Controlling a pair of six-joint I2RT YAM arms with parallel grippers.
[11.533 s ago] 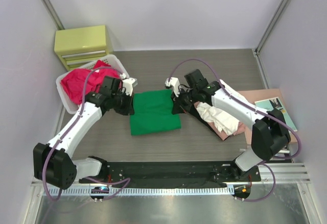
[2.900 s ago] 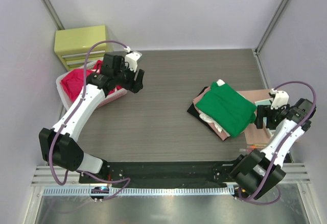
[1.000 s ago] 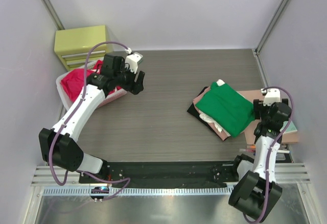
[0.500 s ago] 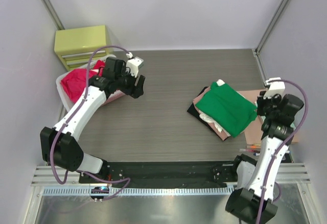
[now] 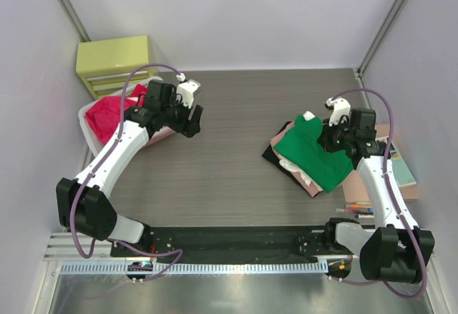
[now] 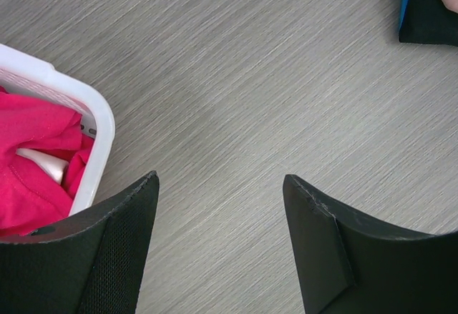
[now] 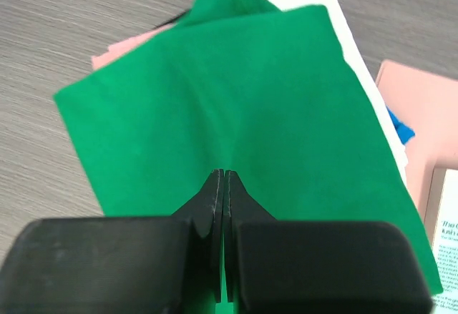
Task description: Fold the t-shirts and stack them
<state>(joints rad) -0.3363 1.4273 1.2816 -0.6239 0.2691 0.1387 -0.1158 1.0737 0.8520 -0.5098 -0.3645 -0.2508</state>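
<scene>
Green t-shirt (image 5: 315, 153) is lying folded on top of the stack at the right of the table (image 5: 236, 178). It is covering a white t-shirt (image 5: 309, 116), a pale pink t-shirt (image 5: 306, 184) and a black t-shirt (image 5: 270, 155), whose edges are showing around it. In the right wrist view its surface (image 7: 229, 106) is looking mostly flat, with one creased corner pointing far.

Right gripper (image 5: 325, 139) is hanging over the far right part of the green t-shirt. Its jaws are pressed together with nothing visible between them (image 7: 223, 178); whether the tips are touching the cloth cannot be told.

Left gripper (image 5: 192, 119) is hovering over bare table just right of the white basket (image 6: 96, 131). Its jaws are spread wide (image 6: 218, 185) and gripping nothing.

Red t-shirts (image 5: 107, 114) are lying crumpled inside the basket at the far left.

A yellow-green drawer unit (image 5: 114, 64) is standing just beyond the basket. A book (image 5: 397, 164) is lying on a pale pink board (image 5: 365, 131) right of the stack.
</scene>
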